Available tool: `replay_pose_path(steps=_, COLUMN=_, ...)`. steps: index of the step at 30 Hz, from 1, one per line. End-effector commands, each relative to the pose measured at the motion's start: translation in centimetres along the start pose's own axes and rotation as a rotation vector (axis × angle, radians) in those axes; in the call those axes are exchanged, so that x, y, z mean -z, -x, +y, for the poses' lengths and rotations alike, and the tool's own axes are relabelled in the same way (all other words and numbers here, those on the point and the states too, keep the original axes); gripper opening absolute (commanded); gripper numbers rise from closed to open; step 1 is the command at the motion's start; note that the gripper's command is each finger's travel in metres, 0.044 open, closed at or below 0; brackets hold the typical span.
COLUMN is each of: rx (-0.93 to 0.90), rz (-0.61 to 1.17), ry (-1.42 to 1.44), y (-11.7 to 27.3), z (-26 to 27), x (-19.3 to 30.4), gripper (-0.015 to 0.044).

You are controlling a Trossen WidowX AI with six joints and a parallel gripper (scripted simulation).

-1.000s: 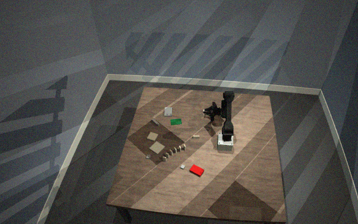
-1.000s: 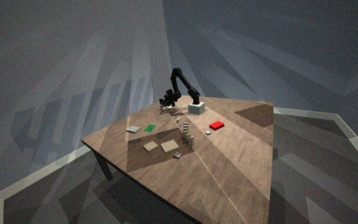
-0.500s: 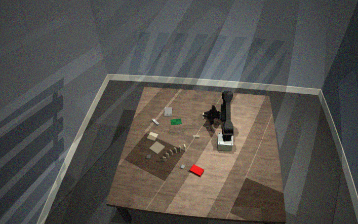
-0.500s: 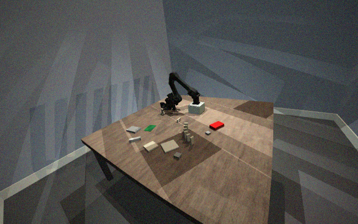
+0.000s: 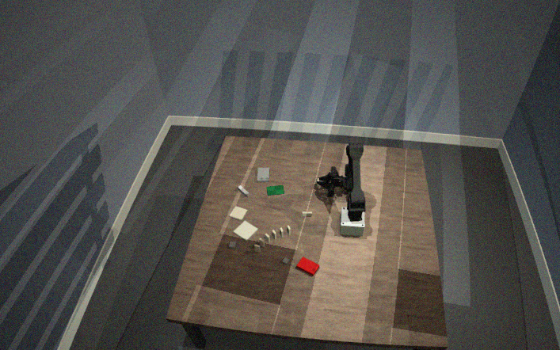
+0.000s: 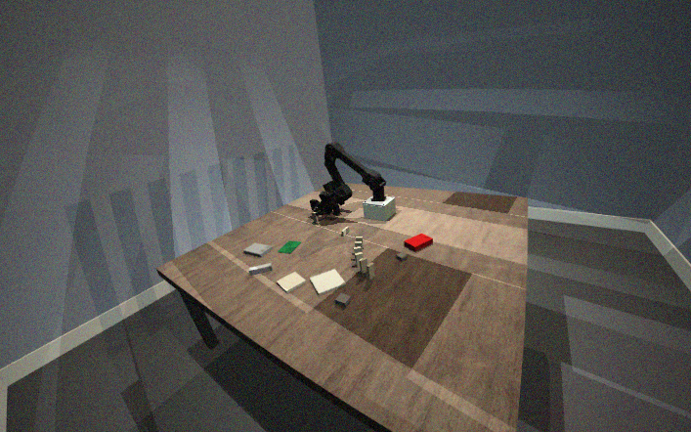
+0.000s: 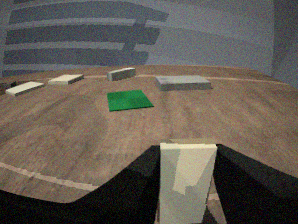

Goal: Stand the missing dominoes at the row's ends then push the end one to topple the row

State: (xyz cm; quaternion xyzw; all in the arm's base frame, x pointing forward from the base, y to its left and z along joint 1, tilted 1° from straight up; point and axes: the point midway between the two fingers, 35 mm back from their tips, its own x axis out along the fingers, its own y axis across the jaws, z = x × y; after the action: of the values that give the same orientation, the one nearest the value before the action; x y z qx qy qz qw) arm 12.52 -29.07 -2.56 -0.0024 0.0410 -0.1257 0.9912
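Observation:
My gripper is shut on a cream domino, which looks upright between the fingertips, low over the table left of the arm's base. Whether its foot touches the wood cannot be told. Several cream dominoes stand in a slightly curved row; its end nearer the arm is one domino, and its far end is another domino. One more cream domino lies on the table between the row and the arm. The row is out of the wrist view.
A green plate, grey box and grey bar lie beyond the gripper. Two cream tiles lie beside the row, one the larger tile. A red box and small grey blocks lie around it.

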Motion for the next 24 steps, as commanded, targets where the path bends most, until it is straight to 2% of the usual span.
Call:
replay_pose_path(steps=1, rx=0.002, rz=0.002, ry=-0.006, y=0.0, z=0.0, x=0.2, gripper=0.0186)
replay_pose_path(steps=11, rx=0.002, rz=0.002, ry=-0.006, y=0.0, z=0.0, x=0.2, gripper=0.0440)
replay_pose_path(steps=15, rx=0.002, rz=0.002, ry=-0.006, y=0.0, z=-0.1, x=-0.4, gripper=0.0440)
replay_pose_path(steps=21, rx=0.000, rz=0.001, ry=-0.003, y=0.4, z=-0.1, x=-4.7, gripper=0.0440)
replay_pose_path(steps=24, rx=0.000, rz=0.001, ry=-0.003, y=0.4, z=0.0, x=-4.9, gripper=0.0440)
